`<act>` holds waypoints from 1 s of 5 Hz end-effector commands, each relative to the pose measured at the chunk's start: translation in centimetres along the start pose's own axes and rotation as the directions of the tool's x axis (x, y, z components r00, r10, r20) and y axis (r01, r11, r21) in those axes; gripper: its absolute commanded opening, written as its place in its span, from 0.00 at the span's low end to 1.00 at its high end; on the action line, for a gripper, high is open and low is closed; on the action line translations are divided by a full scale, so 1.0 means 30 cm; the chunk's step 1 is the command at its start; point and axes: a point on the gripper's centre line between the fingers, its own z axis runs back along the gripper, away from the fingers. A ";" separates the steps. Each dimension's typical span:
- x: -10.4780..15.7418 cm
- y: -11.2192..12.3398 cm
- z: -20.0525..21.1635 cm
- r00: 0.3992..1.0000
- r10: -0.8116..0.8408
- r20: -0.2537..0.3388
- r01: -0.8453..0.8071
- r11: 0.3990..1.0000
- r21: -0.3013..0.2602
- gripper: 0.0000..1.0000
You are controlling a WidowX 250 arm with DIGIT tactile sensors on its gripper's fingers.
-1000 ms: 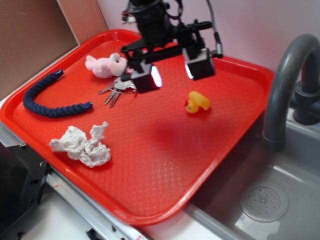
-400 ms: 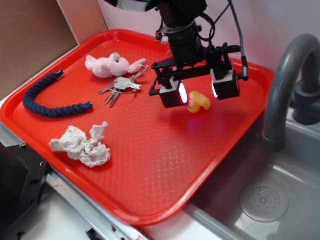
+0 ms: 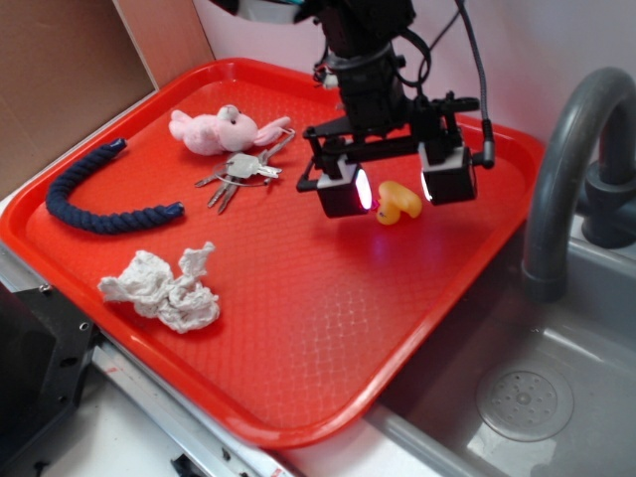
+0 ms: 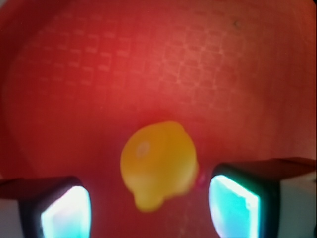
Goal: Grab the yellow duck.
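The yellow duck (image 3: 397,202) sits on the red tray (image 3: 328,328), right of centre. My gripper (image 3: 400,189) hangs open just above it, one lit pad on each side of the duck. In the wrist view the duck (image 4: 158,163) shows blurred and close, lying between the two glowing fingertips (image 4: 64,210), nearer the right one. My gripper (image 4: 148,208) touches nothing; there is a gap on both sides of the duck.
On the tray also lie a pink plush toy (image 3: 214,129), a bunch of keys (image 3: 238,171), a dark blue rope (image 3: 99,199) and a crumpled white cloth (image 3: 164,288). A grey faucet (image 3: 566,169) and sink (image 3: 527,397) are to the right.
My gripper has swung from the tray's back middle to the right and down over the duck, and in the last half second it shifted only slightly.
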 end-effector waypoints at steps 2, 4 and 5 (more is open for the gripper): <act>0.037 -0.028 0.008 0.999 0.031 0.019 -0.031 0.999 -0.012 0.15; 0.027 -0.007 0.086 0.999 -0.017 0.039 0.018 1.000 -0.015 0.00; 0.031 0.041 0.258 0.967 -0.253 -0.012 0.253 0.967 0.003 0.00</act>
